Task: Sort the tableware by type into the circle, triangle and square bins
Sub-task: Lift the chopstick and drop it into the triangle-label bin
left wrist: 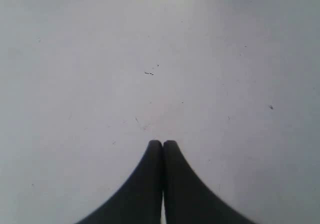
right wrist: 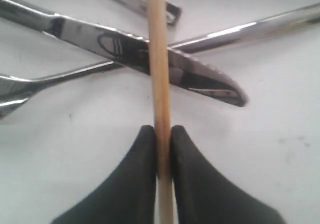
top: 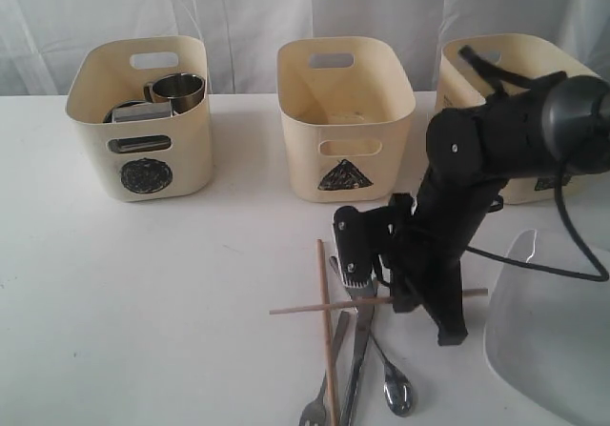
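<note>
R gripper (right wrist: 160, 134) is clamped on a chopstick (right wrist: 159, 58), pads squeezing it across its width. L gripper (left wrist: 162, 144) is closed on nothing, parked over bare table (left wrist: 75, 83), out of the way.

The held stick sits in the cutlery heap near the front edge, a bit right of centre. It crosses over the knife (right wrist: 200, 76), so it's the top piece and prob. the sensible one to take first; nothing else has to be disturbed. Whether it's already clear of the blade or resting on it, I can't tell from the wrist view.

Its long axis runs roughly parallel to the front edge, ends pointing to the L and R sides. The grip is right of the heap, on the free stretch. The 2nd chopstick (top: 327, 350) runs front-to-back, so the pair makes a cross.

Bins line the back edge. The circle bin (top: 138, 111) holds mugs, so the triangle bin (top: 345, 121) looks the likely target. A plate (top: 553, 340) waits at the front R corner.
</note>
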Motion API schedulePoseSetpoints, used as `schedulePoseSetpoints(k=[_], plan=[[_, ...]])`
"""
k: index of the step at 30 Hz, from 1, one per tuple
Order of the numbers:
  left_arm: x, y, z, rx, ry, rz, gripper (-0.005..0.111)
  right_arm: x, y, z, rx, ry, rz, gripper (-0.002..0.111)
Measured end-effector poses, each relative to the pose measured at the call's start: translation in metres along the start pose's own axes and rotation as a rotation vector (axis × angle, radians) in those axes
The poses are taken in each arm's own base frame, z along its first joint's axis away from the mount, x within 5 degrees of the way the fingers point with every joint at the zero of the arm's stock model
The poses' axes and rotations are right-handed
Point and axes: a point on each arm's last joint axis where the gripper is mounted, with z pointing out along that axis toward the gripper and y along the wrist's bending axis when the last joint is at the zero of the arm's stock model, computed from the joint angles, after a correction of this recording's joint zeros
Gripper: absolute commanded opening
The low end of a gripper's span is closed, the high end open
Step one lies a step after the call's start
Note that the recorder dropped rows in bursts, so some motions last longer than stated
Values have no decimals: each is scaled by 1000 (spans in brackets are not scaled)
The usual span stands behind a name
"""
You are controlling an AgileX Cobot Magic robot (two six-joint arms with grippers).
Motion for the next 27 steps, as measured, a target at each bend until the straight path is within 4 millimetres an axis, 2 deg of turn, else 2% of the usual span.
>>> schedulePoseSetpoints(k=[2,7,11,14,18,27], plan=[[0,0,0,0,0,0,0,-3,-2,-21,58,-22,-6,0],[0,0,0,0,0,0,0,-18,-9,-98,315,-162,24,0],[0,0,0,0,0,0,0,-30,-16,-164,614,-372,142,0],[0,0,0,0,0,0,0,-35,-20,-198,773,-534,251,0],[0,0,0,0,0,0,0,-37,-23,-216,849,-676,379,0],[0,0,0,0,0,0,0,-38,-24,-218,829,-749,485,0]])
